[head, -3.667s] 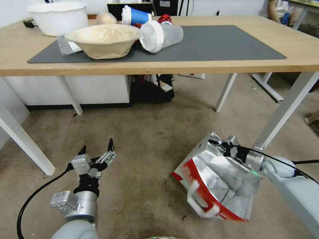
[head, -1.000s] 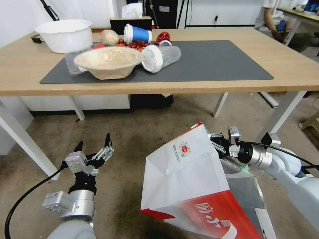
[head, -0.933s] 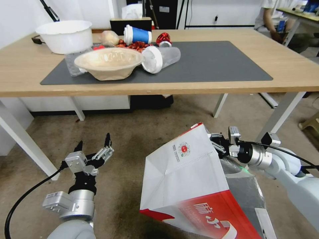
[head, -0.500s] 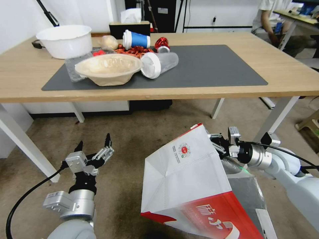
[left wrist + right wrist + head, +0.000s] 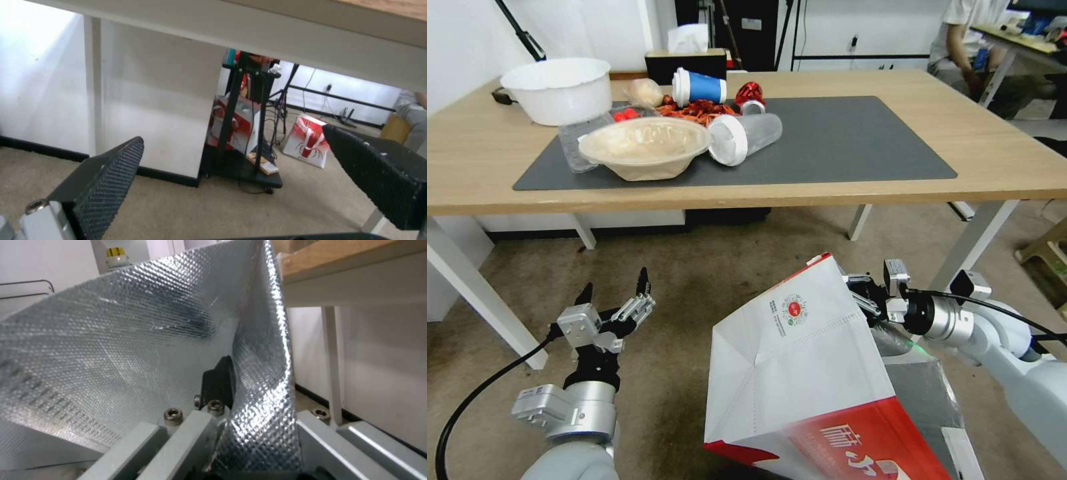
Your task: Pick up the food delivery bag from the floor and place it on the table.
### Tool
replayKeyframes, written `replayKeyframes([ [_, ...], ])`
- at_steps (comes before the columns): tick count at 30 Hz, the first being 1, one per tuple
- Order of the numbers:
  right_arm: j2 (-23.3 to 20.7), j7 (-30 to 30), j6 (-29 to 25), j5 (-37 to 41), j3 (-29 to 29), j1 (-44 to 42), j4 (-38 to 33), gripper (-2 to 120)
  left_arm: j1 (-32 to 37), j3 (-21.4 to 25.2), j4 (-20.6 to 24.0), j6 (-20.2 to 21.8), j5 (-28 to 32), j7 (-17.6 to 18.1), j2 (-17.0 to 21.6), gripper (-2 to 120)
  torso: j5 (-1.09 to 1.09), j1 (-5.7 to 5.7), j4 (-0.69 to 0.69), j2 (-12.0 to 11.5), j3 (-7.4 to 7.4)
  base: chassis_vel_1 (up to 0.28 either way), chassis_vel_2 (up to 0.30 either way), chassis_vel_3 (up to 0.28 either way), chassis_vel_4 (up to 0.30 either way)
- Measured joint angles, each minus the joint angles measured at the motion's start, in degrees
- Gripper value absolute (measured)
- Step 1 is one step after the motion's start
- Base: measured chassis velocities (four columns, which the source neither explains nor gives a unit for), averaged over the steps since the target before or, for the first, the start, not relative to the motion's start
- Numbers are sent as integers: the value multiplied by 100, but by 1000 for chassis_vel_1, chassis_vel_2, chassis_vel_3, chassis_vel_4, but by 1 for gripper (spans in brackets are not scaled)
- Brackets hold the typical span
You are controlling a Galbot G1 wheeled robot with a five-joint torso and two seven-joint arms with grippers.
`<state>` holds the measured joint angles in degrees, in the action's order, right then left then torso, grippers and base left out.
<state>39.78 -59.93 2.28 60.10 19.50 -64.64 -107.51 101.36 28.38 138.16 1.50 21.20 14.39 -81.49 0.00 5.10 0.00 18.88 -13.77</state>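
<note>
In the lower left of the head view, the left claw (image 5: 615,299) hangs over the floor (image 5: 707,267) with its fingers spread wide and nothing between them. The left wrist view shows the same two dark, textured pads (image 5: 109,173) well apart, pointing under the bench's white frame toward a black cart and a small red-and-white bag standing far back.

Across the upper part of the head view stretches the bench (image 5: 467,167), a light-wood top on white legs carrying a dark grey mat (image 5: 854,143). On the left end of the mat sit a white tub (image 5: 557,90), a tan paper bowl (image 5: 644,147), a blue cup (image 5: 697,87) lying on its side and a clear lidded cup (image 5: 746,135), also on its side. The right half of the mat is bare.

In the lower centre and right, the food delivery bag (image 5: 790,373) is tilted, its white side with the round red logo facing up and its red band at the bottom edge of the frame. It is below bench height, in front of the bench's near edge. The right claw (image 5: 864,301) grips the bag's upper edge at right centre. The right wrist view shows the claw pinched narrow on a fold of silver foil lining (image 5: 133,340), one black finger (image 5: 219,380) pressed against it.
</note>
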Motion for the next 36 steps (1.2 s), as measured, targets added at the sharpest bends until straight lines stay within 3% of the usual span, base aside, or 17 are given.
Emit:
replayKeyframes([
  [17,26,42,0,-15,3,-18,-10,0,-44,-24,-12,0,30,28,1,100,0,63,-1,202,-138,0,0,0,0],
  [36,19,68,15,-21,-55,62,25,0,-87,-25,-36,8,48,57,0,100,0,222,-1,668,-443,0,0,0,0],
])
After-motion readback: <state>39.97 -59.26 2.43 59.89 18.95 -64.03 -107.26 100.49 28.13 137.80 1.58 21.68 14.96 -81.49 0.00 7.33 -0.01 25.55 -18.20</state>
